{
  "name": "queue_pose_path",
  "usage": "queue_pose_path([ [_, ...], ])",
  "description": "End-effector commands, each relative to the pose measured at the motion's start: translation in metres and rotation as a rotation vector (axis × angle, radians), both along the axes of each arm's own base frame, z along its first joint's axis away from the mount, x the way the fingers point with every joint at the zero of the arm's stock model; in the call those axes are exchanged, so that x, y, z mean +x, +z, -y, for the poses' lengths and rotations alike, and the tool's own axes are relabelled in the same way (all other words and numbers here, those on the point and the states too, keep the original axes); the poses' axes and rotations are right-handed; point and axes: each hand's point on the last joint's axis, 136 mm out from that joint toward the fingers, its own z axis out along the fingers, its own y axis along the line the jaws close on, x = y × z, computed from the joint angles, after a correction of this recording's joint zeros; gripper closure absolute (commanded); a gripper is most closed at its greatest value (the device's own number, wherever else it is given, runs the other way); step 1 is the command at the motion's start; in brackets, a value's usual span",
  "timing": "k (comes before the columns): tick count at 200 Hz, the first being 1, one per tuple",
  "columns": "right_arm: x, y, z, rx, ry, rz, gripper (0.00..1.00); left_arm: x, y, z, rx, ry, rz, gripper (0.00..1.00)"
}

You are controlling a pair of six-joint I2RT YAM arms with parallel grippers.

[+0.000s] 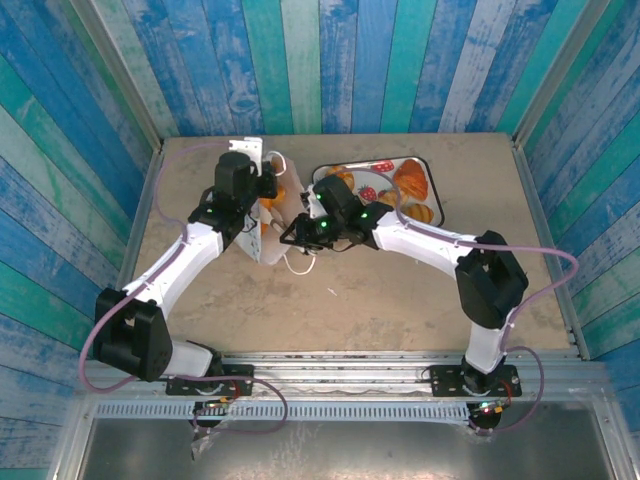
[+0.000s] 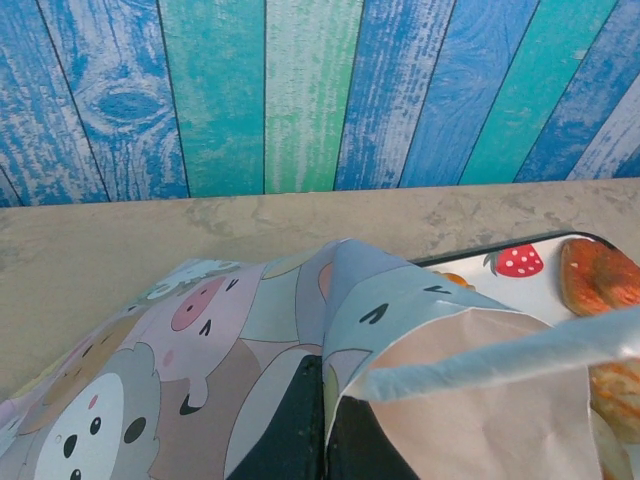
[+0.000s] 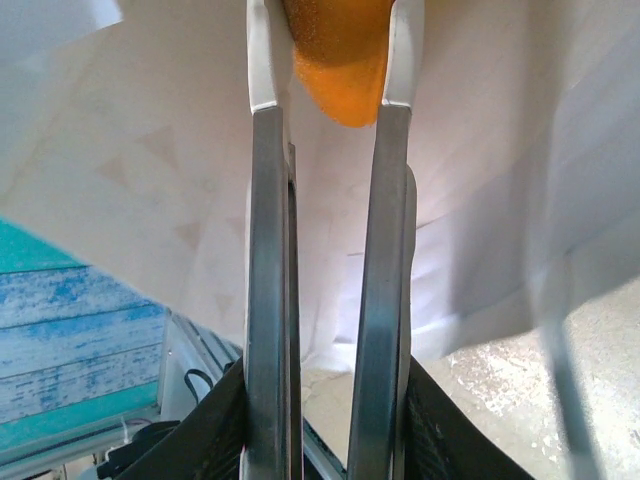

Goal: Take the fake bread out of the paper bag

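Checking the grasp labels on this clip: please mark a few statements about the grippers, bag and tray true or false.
1. The right gripper is shut on a glossy orange plastic pastry inside the paper bag printed with pastel cartoon animals. True.
2. In the top view, the white strawberry-print tray lies to the right of the bag. True.
3. The left arm's fingers hang open above the tray. False: the left gripper is shut, pinching the bag's edge.
4. The tray holds nothing. False: several golden-brown pastries lie on it.
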Motion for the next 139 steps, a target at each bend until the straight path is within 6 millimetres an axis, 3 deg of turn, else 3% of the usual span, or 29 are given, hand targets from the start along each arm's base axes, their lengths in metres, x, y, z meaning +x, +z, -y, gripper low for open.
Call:
queue_pose_path([
  [1,-0.002,0.030,0.002,0.062,0.016,0.080,0.81,0.011,0.013,-0.004,-0.039,0.058,0.031,1.00],
  [139,-0.032,0.053,0.049,-0.012,0.015,0.149,0.81,0.026,0.005,-0.016,-0.029,0.158,-0.011,1.00],
])
